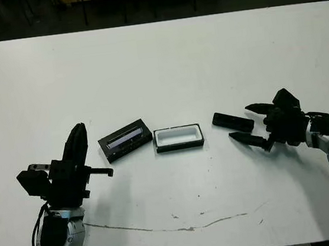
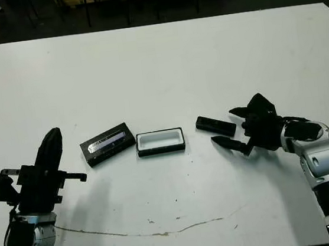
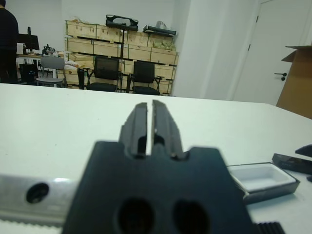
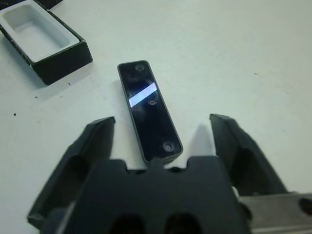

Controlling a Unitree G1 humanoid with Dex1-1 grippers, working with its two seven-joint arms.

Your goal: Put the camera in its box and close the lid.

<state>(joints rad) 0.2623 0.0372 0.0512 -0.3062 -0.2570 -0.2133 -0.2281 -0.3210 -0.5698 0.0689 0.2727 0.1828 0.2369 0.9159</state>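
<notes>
The camera (image 1: 232, 121), a slim black bar, lies flat on the white table just right of the box (image 1: 178, 137), a shallow black tray with white lining that stands open. The flat black lid (image 1: 125, 139) with its glossy strip rests left of the box. My right gripper (image 1: 249, 124) is open and low over the table, one finger on each side of the camera's near end (image 4: 148, 109), without touching it. My left gripper (image 1: 79, 128) is shut and empty, pointing away over the table left of the lid. In the left wrist view the box (image 3: 263, 178) lies off to one side.
A thin dark crack or mark (image 1: 182, 226) runs along the table near its front edge. Beyond the far edge are a dark floor and chair legs. The left wrist view shows office chairs, wooden crates and a person standing far off.
</notes>
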